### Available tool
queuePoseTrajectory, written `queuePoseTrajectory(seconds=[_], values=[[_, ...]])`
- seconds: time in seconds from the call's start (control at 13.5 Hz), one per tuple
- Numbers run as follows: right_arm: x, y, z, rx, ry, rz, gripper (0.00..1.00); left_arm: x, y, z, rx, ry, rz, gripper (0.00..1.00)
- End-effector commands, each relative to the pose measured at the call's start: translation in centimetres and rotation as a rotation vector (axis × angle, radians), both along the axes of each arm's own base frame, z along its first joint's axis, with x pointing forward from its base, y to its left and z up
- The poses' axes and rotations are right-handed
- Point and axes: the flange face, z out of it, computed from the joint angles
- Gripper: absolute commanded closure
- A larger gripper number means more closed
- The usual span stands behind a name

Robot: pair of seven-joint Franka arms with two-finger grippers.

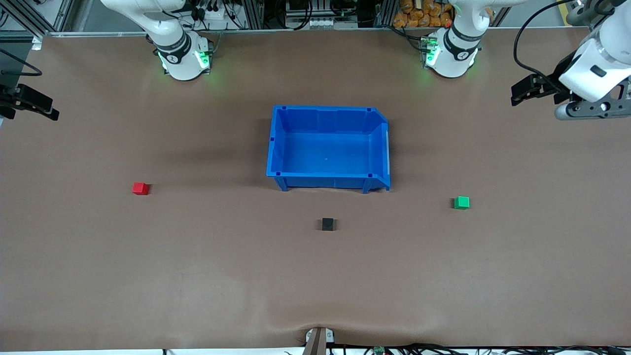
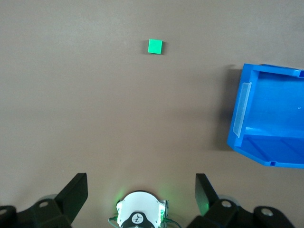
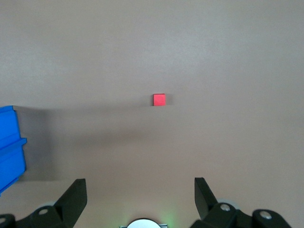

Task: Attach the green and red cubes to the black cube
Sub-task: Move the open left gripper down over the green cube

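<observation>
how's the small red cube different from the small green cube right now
Colour: the small bright red cube against the small bright green cube.
Place: the red cube lies toward the right arm's end of the brown table, the green cube toward the left arm's end, with the blue plastic bin between them.
Depth: the green cube sits slightly nearer the front camera than the red cube.
Shared: same size, both flat on the table, untouched.

Red cube (image 1: 140,188), black cube (image 1: 328,224) and green cube (image 1: 462,202) lie well apart on the table.
</observation>
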Motion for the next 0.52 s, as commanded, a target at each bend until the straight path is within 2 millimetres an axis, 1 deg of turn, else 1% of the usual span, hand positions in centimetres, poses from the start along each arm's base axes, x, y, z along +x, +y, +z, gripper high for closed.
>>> queuePoseTrajectory(seconds=[0.0,0.22,0.37,0.44], values=[[-0.6,-0.2,0.4,-0.007,-0.004,0.000,0.00,0.2,0.0,-2.4,0.016,-0.021,-0.029,0.00],[-0.6,-0.2,0.4,-0.007,-0.005,0.000,0.00,1.0,0.2,-5.7,0.013,-0.012,-0.028,0.00],[-0.5,-0.2,0.5,-0.008,-0.008,0.002,0.00,1.8,0.1,-7.3,0.011,-0.012,-0.032,0.00],[-0.5,-0.2,0.5,-0.007,-0.008,0.005,0.00,2.2,0.0,-7.7,0.009,-0.012,-0.026,0.00]])
